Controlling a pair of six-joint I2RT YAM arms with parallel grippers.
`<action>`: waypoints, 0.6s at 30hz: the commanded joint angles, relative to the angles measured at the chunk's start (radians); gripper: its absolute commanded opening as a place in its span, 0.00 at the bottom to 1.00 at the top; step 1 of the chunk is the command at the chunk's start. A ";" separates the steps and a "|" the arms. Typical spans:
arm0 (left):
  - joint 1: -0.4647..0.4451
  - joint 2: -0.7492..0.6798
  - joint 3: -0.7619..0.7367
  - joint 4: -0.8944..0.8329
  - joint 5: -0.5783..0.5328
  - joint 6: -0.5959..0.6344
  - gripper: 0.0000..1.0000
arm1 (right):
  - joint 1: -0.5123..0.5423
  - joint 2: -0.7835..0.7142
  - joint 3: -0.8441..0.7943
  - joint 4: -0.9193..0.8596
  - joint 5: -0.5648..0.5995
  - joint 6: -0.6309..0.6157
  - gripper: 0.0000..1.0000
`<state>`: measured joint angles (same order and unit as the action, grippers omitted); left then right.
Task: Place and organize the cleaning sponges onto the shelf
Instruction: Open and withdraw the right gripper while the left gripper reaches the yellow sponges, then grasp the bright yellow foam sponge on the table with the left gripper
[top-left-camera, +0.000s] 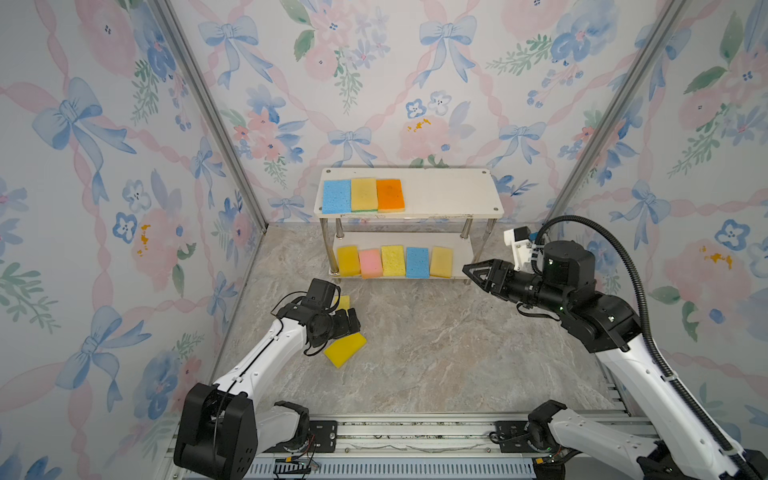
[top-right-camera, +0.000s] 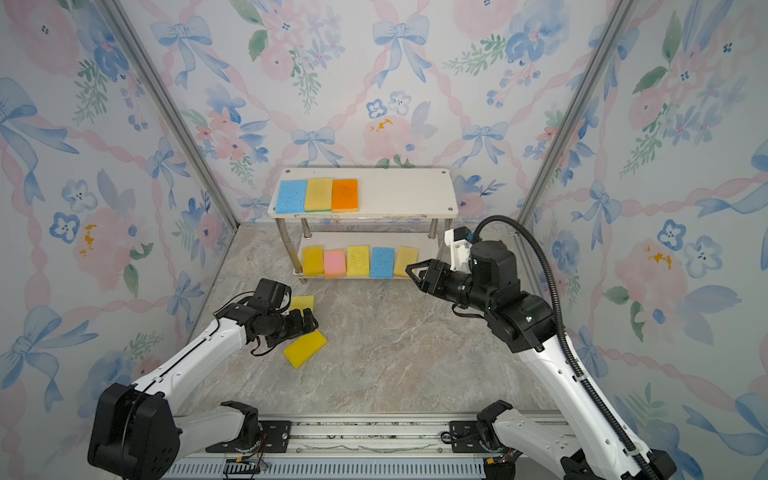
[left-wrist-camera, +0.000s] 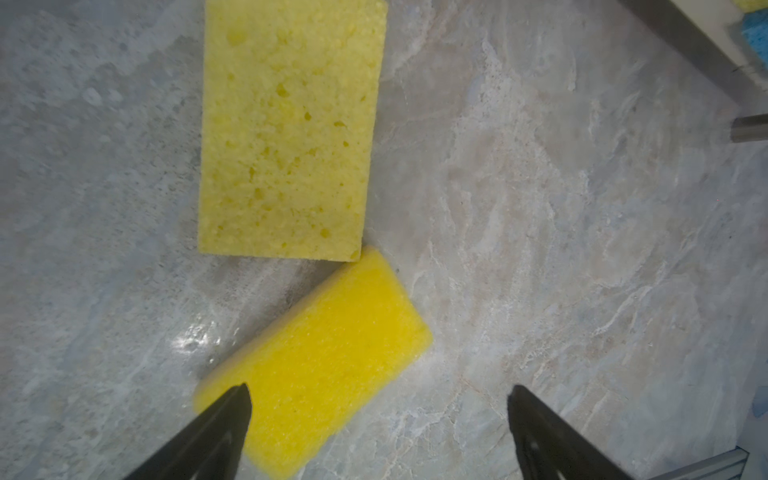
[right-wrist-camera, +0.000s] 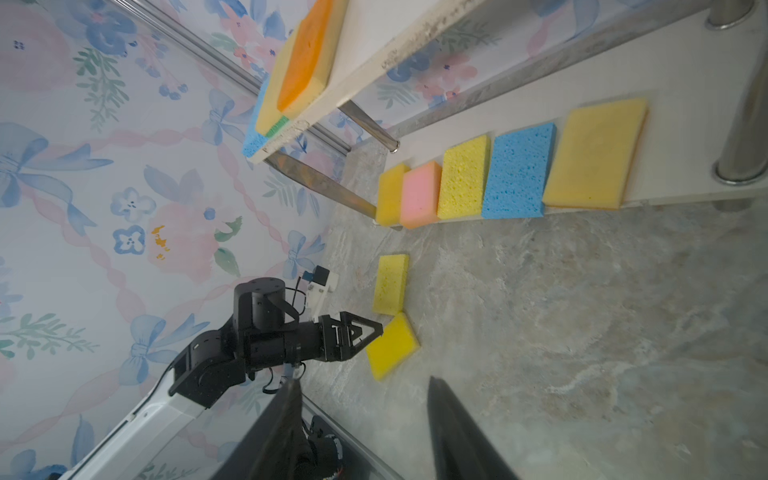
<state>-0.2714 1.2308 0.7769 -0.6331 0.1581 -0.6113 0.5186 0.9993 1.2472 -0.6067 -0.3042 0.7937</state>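
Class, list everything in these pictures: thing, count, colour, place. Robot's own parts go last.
Shelf: one, white boards on metal posts, by the back wall.
Top-board sponges: three, blue, tan, orange, at its left end.
Lower-board sponges: five, orange-yellow, pink, yellow, blue, tan, in a row.
Tabletop sponges: two, pale yellow and bright yellow, corners meeting, front-left of the shelf.
Tabletop: one, grey marble pattern.
Left gripper: one, black, open, over the tabletop sponges.
Right gripper: one, black, open, empty, near the shelf's lower right end.

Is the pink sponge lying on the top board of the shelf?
No, the pink sponge lies on the lower board, in a row with other sponges.
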 joint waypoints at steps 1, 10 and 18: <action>0.005 0.051 0.021 0.009 -0.030 0.068 0.98 | 0.018 -0.051 -0.085 0.040 0.012 0.045 0.57; 0.006 0.132 -0.030 0.073 -0.018 0.096 0.98 | 0.028 -0.084 -0.134 0.013 0.028 0.038 0.64; -0.006 0.191 -0.051 0.095 -0.037 0.109 0.98 | 0.032 -0.072 -0.137 0.018 0.020 0.035 0.65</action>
<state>-0.2726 1.4071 0.7387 -0.5465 0.1410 -0.5255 0.5392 0.9237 1.1175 -0.6075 -0.2901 0.8295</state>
